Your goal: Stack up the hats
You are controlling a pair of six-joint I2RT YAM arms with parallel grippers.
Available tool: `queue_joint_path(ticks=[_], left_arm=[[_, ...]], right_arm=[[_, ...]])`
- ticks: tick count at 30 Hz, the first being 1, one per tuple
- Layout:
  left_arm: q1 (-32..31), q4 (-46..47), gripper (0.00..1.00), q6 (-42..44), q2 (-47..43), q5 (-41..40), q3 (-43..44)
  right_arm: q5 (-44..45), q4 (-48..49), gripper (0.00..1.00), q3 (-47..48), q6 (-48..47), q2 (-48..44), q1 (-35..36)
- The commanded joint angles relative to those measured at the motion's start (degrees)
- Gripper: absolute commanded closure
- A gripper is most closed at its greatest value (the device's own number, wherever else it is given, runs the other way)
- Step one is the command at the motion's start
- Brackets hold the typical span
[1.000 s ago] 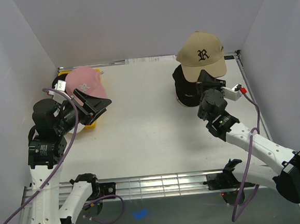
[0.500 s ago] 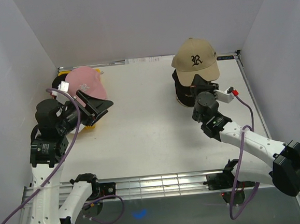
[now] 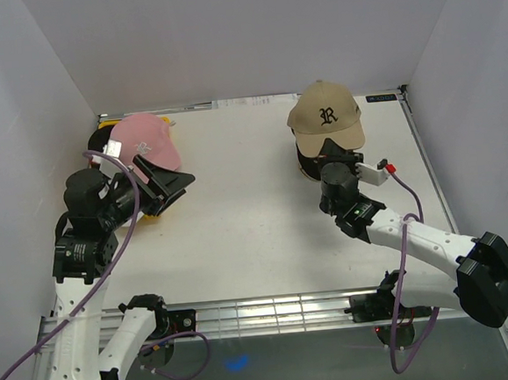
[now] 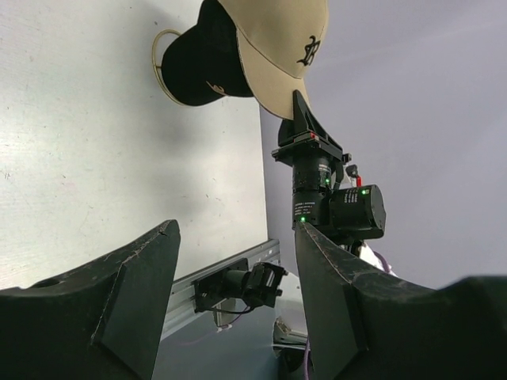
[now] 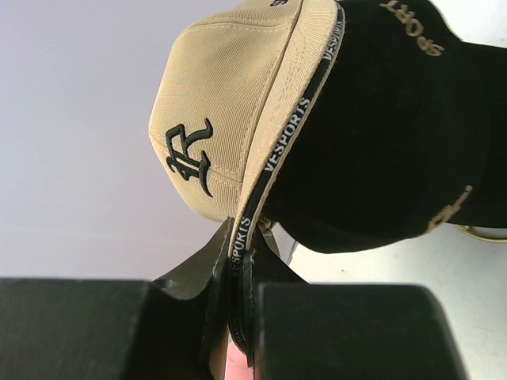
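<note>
At the near edge a slotted metal rail (image 3: 272, 310) runs across the front of the white table (image 3: 247, 208), with both arm bases beside it. On the left side the left gripper (image 3: 164, 181) is raised above the tabletop with its fingers spread wide apart. Its own wrist view shows nothing between them, with the table, the tan and black caps and the right gripper beyond. Just behind it sits the pink cap (image 3: 143, 139), logo up and brim pointing toward the gripper. From above I cannot tell whether the fingers touch that brim. Slivers of a yellow plastic tray (image 3: 154, 214) show from under the pink cap. Across the table, the right gripper (image 3: 334, 147) is pinched tight on the front edge of the brim of the tan cap (image 3: 323, 114). The right wrist view shows both fingers closed on the brim's dark edging band, which reads "VESPORTS". The tan cap carries a black gothic "R" on its front and is held level above the black cap (image 3: 308, 164), covering most of it from above. The left wrist view shows the tan cap's brim overlapping the black crown, and a gold wire stand (image 4: 154, 57) curving out from behind the black cap. Beyond the hats is the plain back wall.
</note>
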Motion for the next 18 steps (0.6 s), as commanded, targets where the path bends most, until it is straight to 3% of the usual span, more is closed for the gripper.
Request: queue_joint_path(ticks=[1,18], left_arm=[[-0.4,0.7,0.3,1.0,-0.8,-0.6,-1.2],[-0.8,0.1,0.3,1.7,-1.4,-1.4,-2.6]], right_arm=[[5.0,-3.0,0.92,-0.8,6.4,-1.2,0.5],[3.9,-13.6,0.92,-7.2,22.2,-2.6,0.5]])
